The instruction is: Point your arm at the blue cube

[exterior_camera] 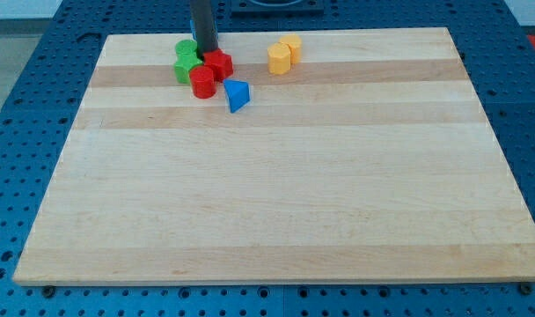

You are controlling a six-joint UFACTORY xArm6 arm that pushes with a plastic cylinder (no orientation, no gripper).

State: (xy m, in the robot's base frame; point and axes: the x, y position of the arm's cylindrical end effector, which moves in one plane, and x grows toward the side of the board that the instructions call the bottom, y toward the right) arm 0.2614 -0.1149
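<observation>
My tip point(206, 53) is at the view's top, left of centre, down among a cluster of blocks. It sits between a green block point(186, 49) on its left and a red block point(219, 63) on its right, close to both. A second green block point(184, 70) and a red cylinder point(202, 82) lie just below it. A blue wedge-like block point(238, 95) lies lower right of the cluster, apart from the tip. A sliver of blue point(193, 26) shows at the rod's left edge. I cannot tell if it is a block.
Two yellow blocks point(279, 58) point(292, 47) sit touching each other to the right of the cluster. The wooden board point(276, 194) rests on a blue perforated table point(21, 132).
</observation>
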